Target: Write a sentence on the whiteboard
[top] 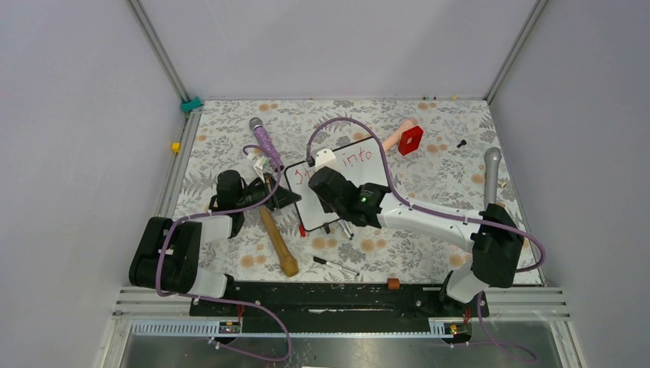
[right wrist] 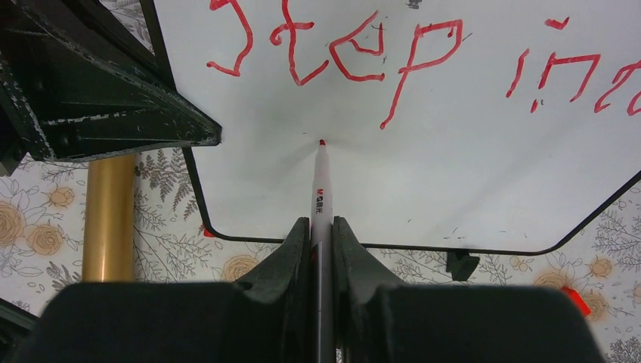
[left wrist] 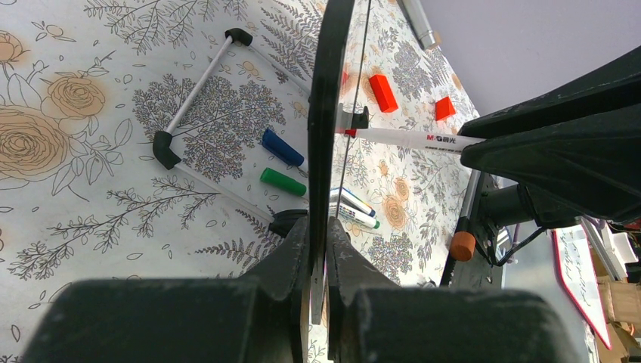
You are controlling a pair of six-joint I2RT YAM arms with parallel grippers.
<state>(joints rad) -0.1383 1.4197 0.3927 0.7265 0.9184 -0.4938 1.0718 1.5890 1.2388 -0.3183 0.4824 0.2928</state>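
The whiteboard (top: 364,175) stands tilted at the table's middle, black-framed, with red lettering on it. In the right wrist view the sentence (right wrist: 340,45) reads "step" and then "in", running off the frame's right edge. My right gripper (right wrist: 321,227) is shut on a white marker (right wrist: 320,189) whose red tip touches the whiteboard (right wrist: 453,174) just under "step". My left gripper (left wrist: 325,253) is shut on the whiteboard's black edge (left wrist: 326,113), seen edge-on. The marker (left wrist: 408,138) meets the board from the right there. From above, the right gripper (top: 323,184) covers the board's middle and the left gripper (top: 288,196) is at its left edge.
A gold microphone lies in front of the left arm. A purple-handled microphone (top: 264,142), a red block (top: 410,139) and a grey microphone (top: 490,172) lie around the board. A black pen (top: 335,265) rests near the front. Blue (left wrist: 282,147) and green (left wrist: 283,181) caps lie behind the board.
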